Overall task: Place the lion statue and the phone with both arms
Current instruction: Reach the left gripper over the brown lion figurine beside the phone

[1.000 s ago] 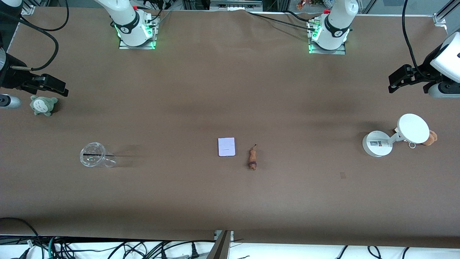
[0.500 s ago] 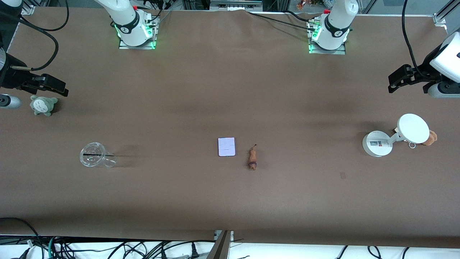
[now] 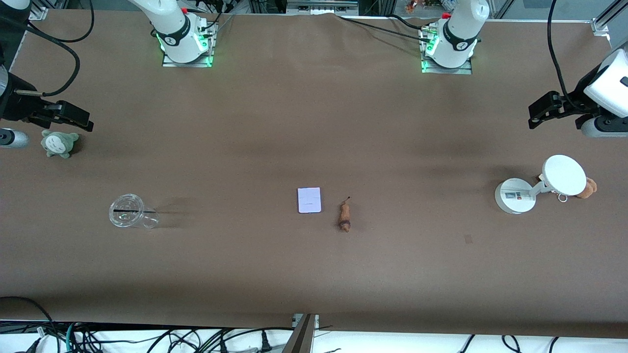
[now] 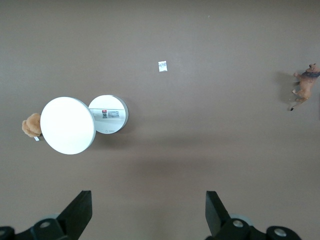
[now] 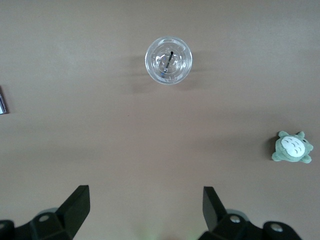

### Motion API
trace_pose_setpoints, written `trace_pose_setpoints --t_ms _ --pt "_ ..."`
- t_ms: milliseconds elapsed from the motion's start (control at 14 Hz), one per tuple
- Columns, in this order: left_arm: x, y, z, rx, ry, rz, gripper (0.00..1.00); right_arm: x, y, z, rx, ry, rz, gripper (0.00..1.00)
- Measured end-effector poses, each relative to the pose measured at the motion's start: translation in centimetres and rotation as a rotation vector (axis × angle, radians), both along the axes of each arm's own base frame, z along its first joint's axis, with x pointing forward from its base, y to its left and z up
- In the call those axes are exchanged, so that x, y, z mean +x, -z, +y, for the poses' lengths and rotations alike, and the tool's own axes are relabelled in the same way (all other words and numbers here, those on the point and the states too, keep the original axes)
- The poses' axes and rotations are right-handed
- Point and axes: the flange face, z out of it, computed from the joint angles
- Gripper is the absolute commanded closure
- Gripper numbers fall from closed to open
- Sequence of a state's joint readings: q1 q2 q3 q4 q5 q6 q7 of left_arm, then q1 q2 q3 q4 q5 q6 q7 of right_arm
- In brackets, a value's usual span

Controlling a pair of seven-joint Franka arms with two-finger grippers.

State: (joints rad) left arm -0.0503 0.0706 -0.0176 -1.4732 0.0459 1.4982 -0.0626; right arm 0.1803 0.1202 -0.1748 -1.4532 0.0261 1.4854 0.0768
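A: Both tools gape empty: the left tool (image 3: 538,113) near the white round lamp, the right tool (image 3: 78,119) above the grey-green plush (image 3: 59,143).

B: One phone (image 3: 309,200) and one lion statue (image 3: 345,217) lie mid-surface, close together, so the arms risk crowding each other.

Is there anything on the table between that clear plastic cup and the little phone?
Nothing: the front view shows only bare brown table between the clear cup and the phone.
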Motion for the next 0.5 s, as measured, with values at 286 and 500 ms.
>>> trace_pose_setpoints --t_ms 286,500 --pt "0.5 4.2 0.5 -0.058 -0.03 0.083 0.0 0.0 0.0 0.2 0.0 -0.003 0.0 0.0" --pt "0.9 8.2 1.3 -0.085 -0.057 0.109 0.0 0.0 0.0 0.2 0.0 -0.003 -0.001 0.0"
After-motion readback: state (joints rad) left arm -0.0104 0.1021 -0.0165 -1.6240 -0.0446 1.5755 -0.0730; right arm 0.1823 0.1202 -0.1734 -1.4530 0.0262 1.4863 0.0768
